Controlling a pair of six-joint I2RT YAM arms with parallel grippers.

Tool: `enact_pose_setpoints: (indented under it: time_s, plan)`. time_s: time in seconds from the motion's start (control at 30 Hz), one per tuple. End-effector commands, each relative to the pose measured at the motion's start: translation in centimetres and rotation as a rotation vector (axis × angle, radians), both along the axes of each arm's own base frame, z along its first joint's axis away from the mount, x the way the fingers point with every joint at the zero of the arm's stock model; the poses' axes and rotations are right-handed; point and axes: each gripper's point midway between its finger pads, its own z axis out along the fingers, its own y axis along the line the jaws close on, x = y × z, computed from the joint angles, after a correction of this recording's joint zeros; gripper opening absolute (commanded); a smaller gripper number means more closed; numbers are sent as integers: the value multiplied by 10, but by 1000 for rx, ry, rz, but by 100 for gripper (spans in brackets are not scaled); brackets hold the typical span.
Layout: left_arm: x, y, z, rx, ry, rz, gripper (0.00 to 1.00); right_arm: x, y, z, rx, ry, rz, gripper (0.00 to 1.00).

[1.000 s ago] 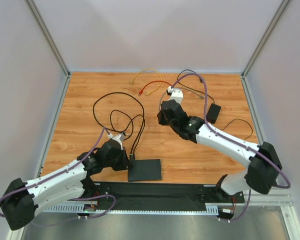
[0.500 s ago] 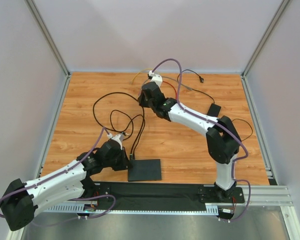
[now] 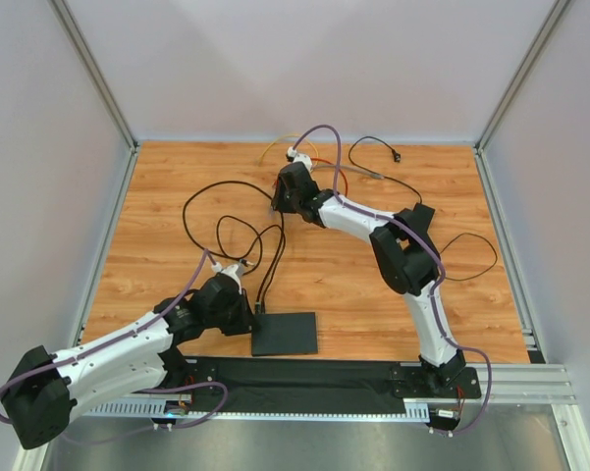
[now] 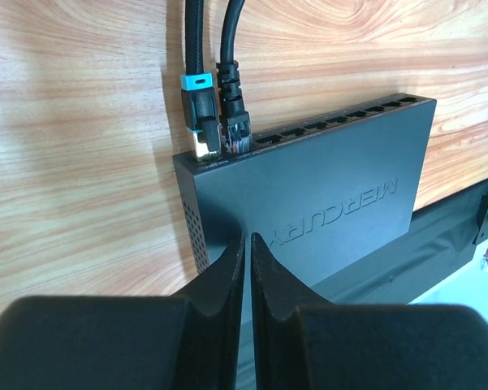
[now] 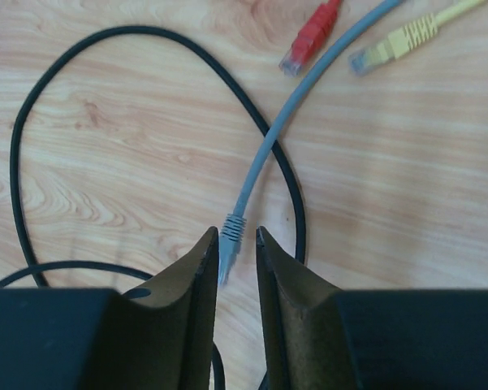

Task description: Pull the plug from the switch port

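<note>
Switch (image 4: 308, 211): matte-black, MERCURY-lettered, lying at the table's (image 4: 81, 162) near edge. Teal-booted plug (image 4: 200, 114) and black-booted plug (image 4: 235, 122) sitting adjacent in its end ports: you are risking pulling the wrong one, or dragging the switch along. Left tool (image 4: 248, 240) at its corner, pressed together; right tool (image 5: 237, 236), well apart, narrowly spread around a grey plug (image 5: 227, 253).

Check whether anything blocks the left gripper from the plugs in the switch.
Nothing visible does. The left gripper sits shut at the left edge of the switch. Only the bare top of the box lies between it and the far left corner, where the teal-collared plug and the black plug sit side by side.
</note>
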Motion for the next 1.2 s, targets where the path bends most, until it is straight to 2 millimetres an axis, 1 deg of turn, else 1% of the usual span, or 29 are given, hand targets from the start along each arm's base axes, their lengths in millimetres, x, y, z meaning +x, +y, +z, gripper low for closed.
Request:
enact_pose_setpoints:
  time_s: [0.0,0.1,0.17,0.2,0.23,0.27,0.3,0.33,0.37,0.4,0.43,0.47,0.5,0.57,0.6,0.67,0.7,0.73,0.77,0.8,0.83,0.87,0.9,0.93,0.97,1.03,1.07,1.1,1.17]
  plan:
    - [4,-3,6,0,-5,5,13,19,6,23,-9,-76,28,27]
    - [4,-4,9,-9,-6,4,13,24,0,16,-41,-71,14,34]
    - [2,-3,8,-7,-2,4,13,24,-5,15,-64,-72,7,37]
    - [2,-3,11,-12,-10,6,13,24,-8,20,-68,-82,4,39]
    - [1,0,10,-3,-6,10,13,23,-11,21,-75,-82,-1,39]
    - [1,1,11,-2,-9,9,13,15,-16,13,-90,-69,0,39]
    - [1,2,13,-6,-20,12,13,11,-19,14,-92,-72,0,39]
    - [2,2,15,-8,-25,17,13,6,-25,26,-85,-88,-7,40]
    - [2,5,15,-3,-33,19,13,-5,-33,31,-79,-94,-10,40]
    - [2,5,16,-7,-35,20,13,-12,-37,15,-93,-66,-6,40]
    - [3,6,17,-5,-40,22,13,-19,-40,35,-64,-88,1,41]
    - [3,6,17,-5,-43,22,13,-26,-39,42,-46,-102,12,41]
    - [2,6,18,-7,-45,19,13,-40,-47,46,-42,-102,20,42]
    - [2,5,19,-12,-47,15,13,-53,-49,56,-29,-118,35,43]
    - [2,5,20,-15,-52,14,13,-59,-51,73,-16,-144,36,45]
    - [1,7,20,-12,-53,12,13,-76,-59,69,-49,-130,54,46]
    - [2,7,23,-18,-65,14,13,-85,-58,79,-42,-143,67,46]
    - [1,9,23,-15,-67,15,13,-93,-58,78,-40,-136,88,46]
    - [3,10,25,-15,-80,23,14,-107,-58,67,-51,-113,115,46]
    - [4,11,27,-15,-87,28,15,-115,-59,71,-40,-116,129,46]
    - [4,13,25,-6,-85,32,15,-125,-58,68,-32,-104,155,46]
    - [4,13,26,-8,-87,32,16,-136,-64,51,-38,-81,161,46]
    - [4,13,26,-8,-87,32,17,-146,-63,57,-13,-89,174,45]
    - [5,11,27,-17,-93,34,17,-157,-63,54,1,-74,202,45]
    - [6,11,26,-17,-94,34,17,-160,-60,59,38,-106,211,45]
    - [7,8,26,-25,-94,33,17,-184,-63,50,55,-100,249,45]
    - [7,7,26,-31,-92,33,17,-192,-57,54,89,-114,288,45]
    - [6,7,22,-25,-78,29,17,-205,-60,46,86,-109,311,45]
    - [6,6,20,-21,-73,32,17,-216,-53,48,129,-135,359,45]
